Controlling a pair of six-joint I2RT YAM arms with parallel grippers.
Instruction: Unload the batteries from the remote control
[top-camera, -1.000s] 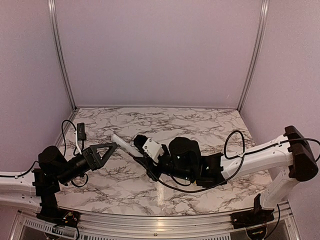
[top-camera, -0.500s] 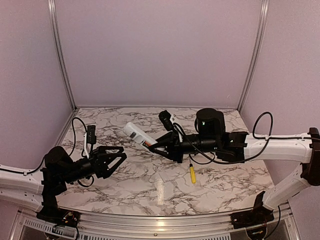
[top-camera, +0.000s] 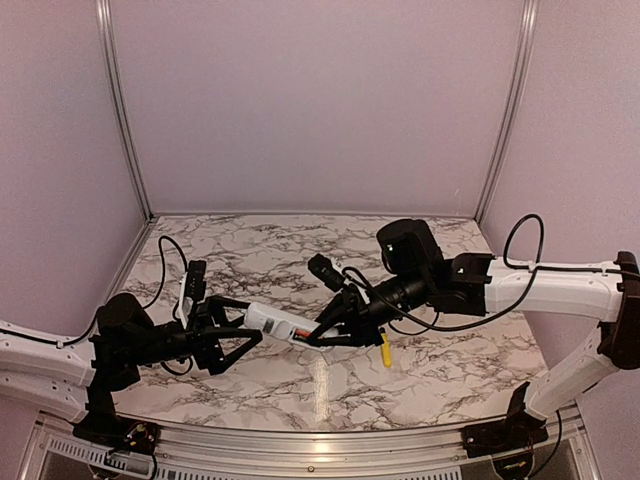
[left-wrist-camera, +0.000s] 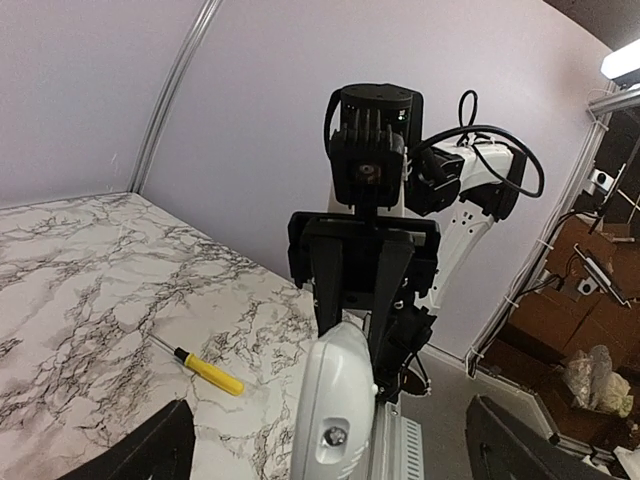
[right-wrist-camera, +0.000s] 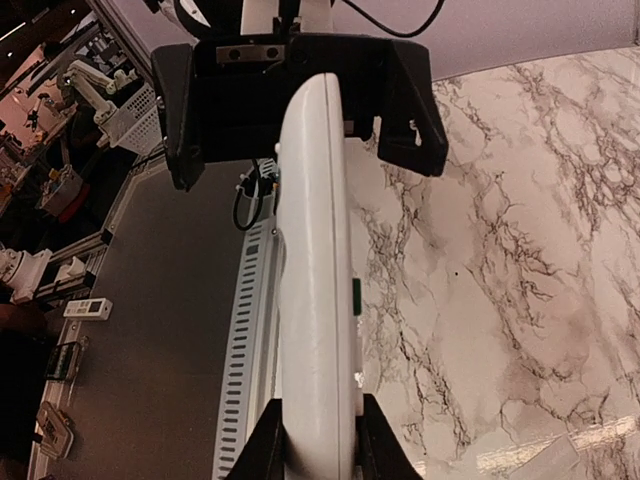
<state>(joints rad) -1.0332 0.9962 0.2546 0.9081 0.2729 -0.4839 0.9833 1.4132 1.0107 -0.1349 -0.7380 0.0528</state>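
The white remote control (top-camera: 272, 323) hangs in the air between the two arms, turned on its edge. My right gripper (top-camera: 316, 338) is shut on its right end, and in the right wrist view the fingers (right-wrist-camera: 268, 450) pinch the remote control (right-wrist-camera: 315, 260) from both sides. My left gripper (top-camera: 248, 326) is wide open, with the remote's other end (left-wrist-camera: 338, 395) between its fingers and touching neither. A small orange-red patch (top-camera: 297, 336) shows on the remote beside the right fingers. No separate batteries show in any view.
A yellow-handled screwdriver (top-camera: 385, 350) lies on the marble table (top-camera: 459, 233) to the right of the remote, and it also shows in the left wrist view (left-wrist-camera: 205, 368). The table's metal front rail (top-camera: 300, 440) runs just below the grippers.
My right gripper has carried the remote to the right and toward the front, from the middle of the table. My left gripper has stayed open and moved forward, and now straddles the remote's left end.
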